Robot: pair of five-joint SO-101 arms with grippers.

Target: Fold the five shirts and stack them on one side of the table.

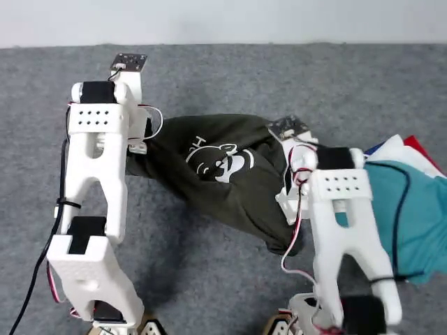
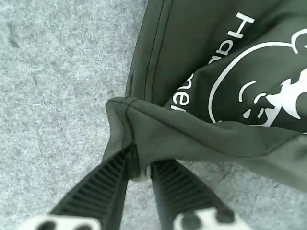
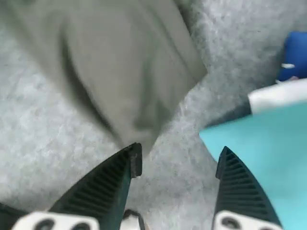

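While the left gripper [image 2: 141, 167] is clamped on a bunched corner of the dark green shirt [image 1: 223, 174], the right gripper [image 3: 180, 154] hangs with its fingers partly apart over bare table [image 1: 209, 77], between that shirt's loose edge and the teal shirt [image 3: 261, 143]. The green shirt lies rumpled about the middle of the table with its white print up. The teal one sits with a white shirt [image 1: 397, 148] and a red shirt [image 1: 418, 145] in a heap at the table's right edge. The chief risk, as I judge it, is that the open right gripper closes on the wrong cloth. The teal edge is just beside one finger, and a slight drift toward the right edge would catch it along with the green hem, or instead of it. A second risk is on the left, where the hold is only a small pinch of gathered hem, so a pull across the table could slip it free or drag the shirt askew. With one side alone held, any lift would likely twist the cloth and spoil the fold.
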